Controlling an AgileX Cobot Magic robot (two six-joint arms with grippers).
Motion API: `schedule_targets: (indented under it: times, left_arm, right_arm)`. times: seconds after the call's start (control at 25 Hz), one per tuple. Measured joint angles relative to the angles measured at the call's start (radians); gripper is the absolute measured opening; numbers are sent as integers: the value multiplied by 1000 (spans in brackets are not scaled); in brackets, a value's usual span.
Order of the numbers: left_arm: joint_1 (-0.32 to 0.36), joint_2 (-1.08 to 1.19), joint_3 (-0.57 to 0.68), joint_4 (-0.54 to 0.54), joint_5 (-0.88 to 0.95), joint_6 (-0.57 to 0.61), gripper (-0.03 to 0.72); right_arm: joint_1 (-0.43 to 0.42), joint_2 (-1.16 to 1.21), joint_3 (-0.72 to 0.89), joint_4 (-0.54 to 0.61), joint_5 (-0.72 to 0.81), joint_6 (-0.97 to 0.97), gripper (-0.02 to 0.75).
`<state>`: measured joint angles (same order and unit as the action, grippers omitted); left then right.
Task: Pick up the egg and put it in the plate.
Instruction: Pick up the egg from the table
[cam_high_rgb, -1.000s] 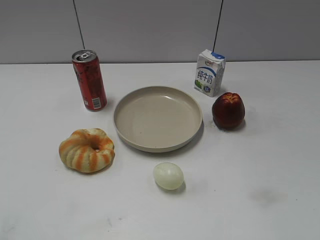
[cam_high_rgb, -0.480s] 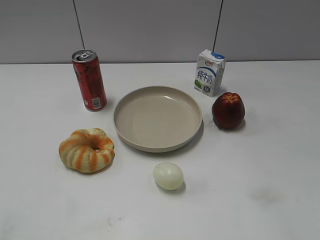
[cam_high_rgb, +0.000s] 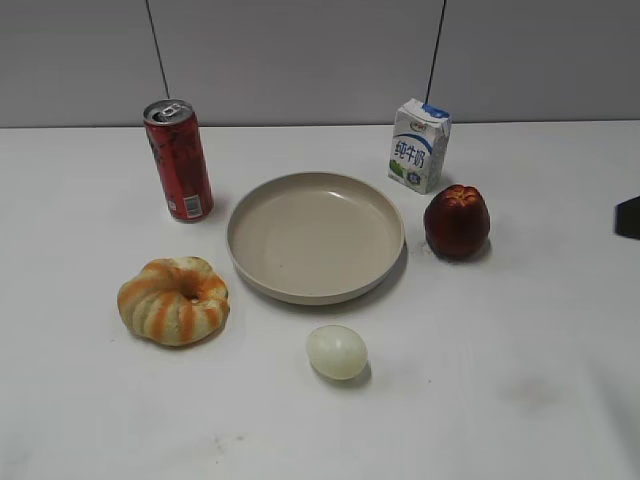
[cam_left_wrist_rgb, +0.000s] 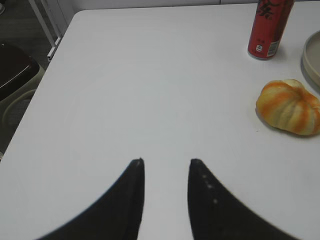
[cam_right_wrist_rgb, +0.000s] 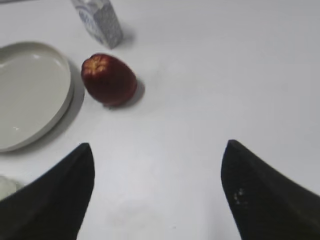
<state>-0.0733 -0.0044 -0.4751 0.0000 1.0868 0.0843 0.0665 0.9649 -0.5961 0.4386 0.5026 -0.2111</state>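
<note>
The egg (cam_high_rgb: 337, 352), small, pale and glossy, lies on the white table just in front of the plate (cam_high_rgb: 250, 262). The plate is a large round beige dish, and nothing lies in it. In the right wrist view the plate's rim (cam_right_wrist_rgb: 67, 95) is at the left and a sliver of the egg (cam_right_wrist_rgb: 6, 186) shows at the left edge. My right gripper (cam_right_wrist_rgb: 158, 146) is wide open and empty over bare table, right of the egg; a dark corner of it shows at the exterior view's right edge (cam_high_rgb: 629, 217). My left gripper (cam_left_wrist_rgb: 166, 161) is open and empty, far left of the plate.
A red can (cam_high_rgb: 179, 160) stands back left. A milk carton (cam_high_rgb: 419, 145) stands back right, with a dark red fruit (cam_high_rgb: 457, 221) beside the plate. An orange-striped ring bread (cam_high_rgb: 174, 300) lies front left. The table's left edge shows in the left wrist view (cam_left_wrist_rgb: 37, 95).
A dark part of my right arm has come into the exterior view at its right edge. The objects have not moved.
</note>
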Motion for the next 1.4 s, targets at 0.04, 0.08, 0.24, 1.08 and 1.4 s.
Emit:
schedule_targets:
  times: [0.04,0.08,0.24,1.08,1.4]
  left_arm:
    - [0,0,0,0,0,0,236]
    - [0,0,0,0,0,0,236]
    - [0,0,0,0,0,0,236]
    - [0,0,0,0,0,0,236]
    - [0,0,0,0,0,0,236]
  right_arm:
    - [25,43,-21,39,26,-47,594]
    - [54,103,-40,75,45,-75,593]
    - [200,274,-100,122,83,-108,593]
    - [641,943,-548,-143,167,-106,592]
    - [641,1025,-567,-145,151,-106,580]
